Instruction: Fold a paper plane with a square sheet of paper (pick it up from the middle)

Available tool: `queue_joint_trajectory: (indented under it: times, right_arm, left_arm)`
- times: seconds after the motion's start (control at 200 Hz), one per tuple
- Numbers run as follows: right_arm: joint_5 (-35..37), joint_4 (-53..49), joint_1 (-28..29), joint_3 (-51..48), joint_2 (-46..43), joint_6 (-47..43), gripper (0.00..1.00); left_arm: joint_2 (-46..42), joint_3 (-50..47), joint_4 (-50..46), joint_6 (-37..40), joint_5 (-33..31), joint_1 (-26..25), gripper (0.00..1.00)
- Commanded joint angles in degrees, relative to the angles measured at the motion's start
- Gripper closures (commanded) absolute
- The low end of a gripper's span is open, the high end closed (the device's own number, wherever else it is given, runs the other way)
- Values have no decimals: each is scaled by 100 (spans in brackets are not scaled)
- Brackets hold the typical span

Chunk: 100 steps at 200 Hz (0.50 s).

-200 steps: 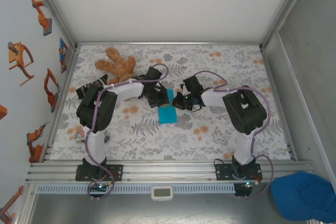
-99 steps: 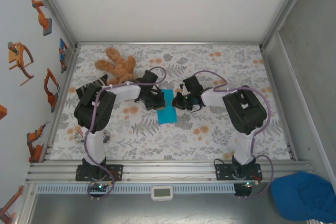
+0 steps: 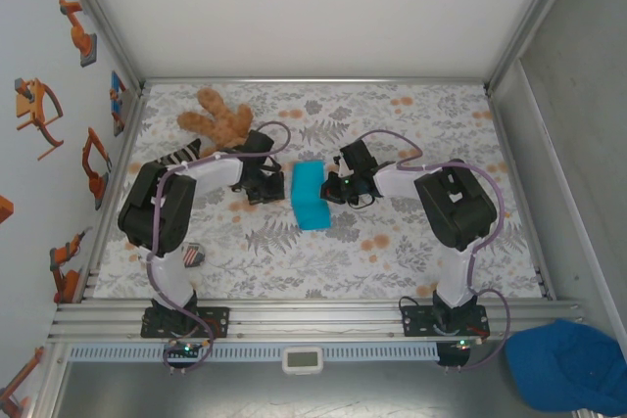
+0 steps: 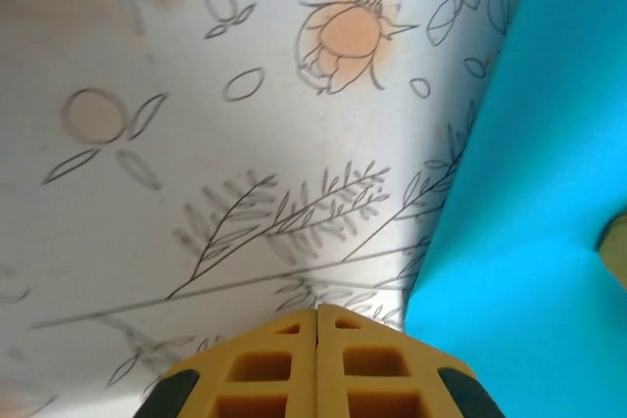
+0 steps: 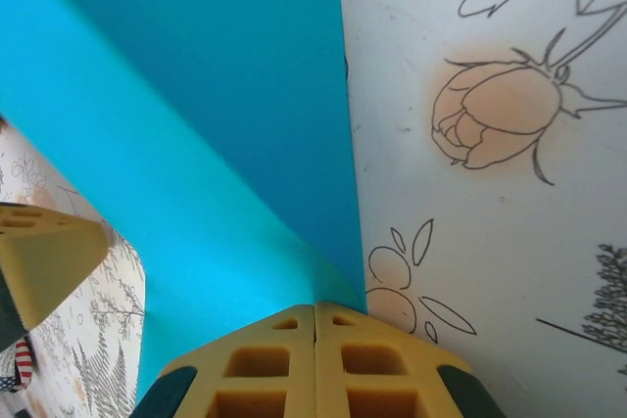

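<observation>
The cyan-blue square sheet of paper (image 3: 310, 195) lies folded into a narrow oblong mid-table. In the right wrist view the sheet of paper (image 5: 196, 144) bends along a slanted crease that ends at my fingertips. My right gripper (image 3: 334, 189) is shut, its tips (image 5: 315, 308) resting on the sheet's right edge with nothing visible between the jaws. My left gripper (image 3: 266, 183) is shut too and sits just left of the sheet, over bare cloth (image 4: 318, 312). The paper (image 4: 529, 193) is on the right of the left wrist view.
A brown teddy bear (image 3: 220, 116) lies at the back left. A small striped object (image 3: 190, 255) sits by the left arm's base. A darker blue cap (image 3: 563, 364) lies outside the frame at bottom right. Metal rails (image 3: 313, 320) bound the flowered table.
My left gripper has slid left off the paper, uncovering the sheet's full width. The right arm has stayed put.
</observation>
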Motion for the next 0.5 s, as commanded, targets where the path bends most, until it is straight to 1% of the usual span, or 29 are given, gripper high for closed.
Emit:
queue_joint_trajectory:
  times: [0.0,0.15,0.275,0.406,0.496]
  right_arm:
    - [1338,-1452,-46,-420,685,-189,100]
    - [1291,-1484,-46,-368,606,-223,100]
    - [1256,-1591,-46,-324,576,-356,100]
    - [1174,-1719,-46,-400,526,-608,100]
    - [1116,-1739,-64,-582,414,-751,100]
  left_arm:
    - [-458,95,-247,55,-12,-84,97]
    - [-658,63,336,-303,268,-253,97]
    - [-468,69,750,-627,408,-434,96]
    - [-258,193,855,-691,431,-620,96]
    - [-147,265,894,-691,479,-657,96]
